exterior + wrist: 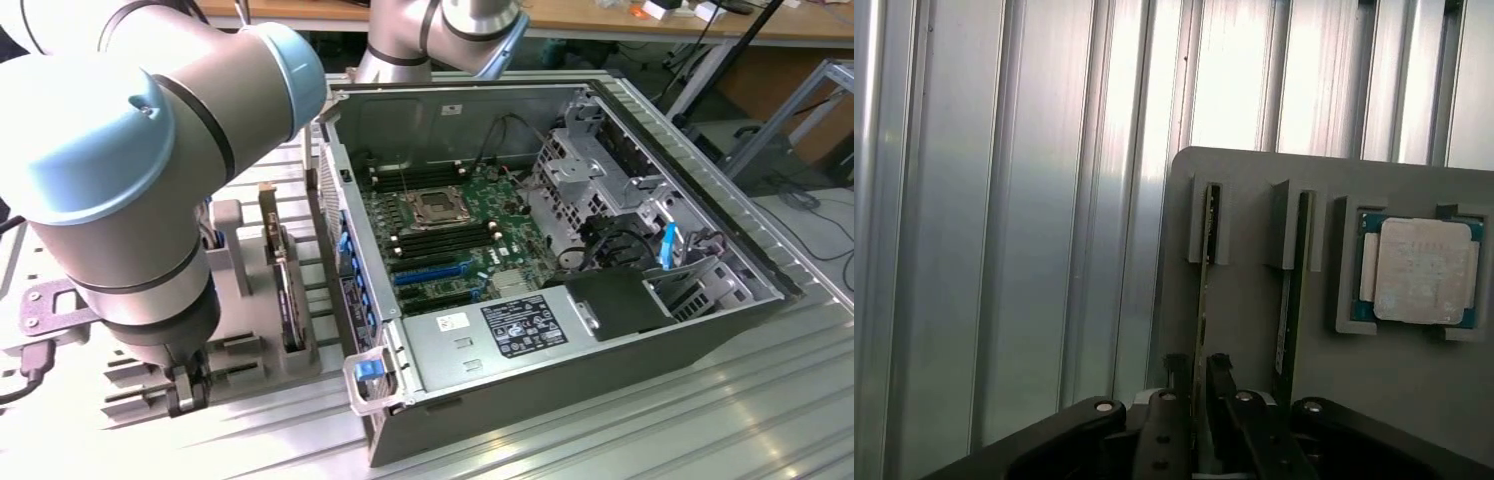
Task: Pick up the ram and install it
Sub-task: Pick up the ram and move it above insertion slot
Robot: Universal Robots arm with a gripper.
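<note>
At the exterior view's left, the gripper [187,388] hangs low over the grey holder [230,225], well apart from the open computer case [694,330]. The step in hand is, I judge, the pick-up. In the wrist view its 2 fingers [1176,375] straddle the ram [1201,290], which stands on edge in the slot nearest the holder's edge. The jaws are part-way open, with what looks like a sliver of gap on each side and nothing gripped yet. Just beside it stands a 2nd stick [1291,300], then the processor chip [1419,270]. A clean pick calls for the pads to meet the board's flat faces squarely, then a straight lift. The arm's bulk hides much of the holder, and the gripper body covers the ram's near end.
</note>
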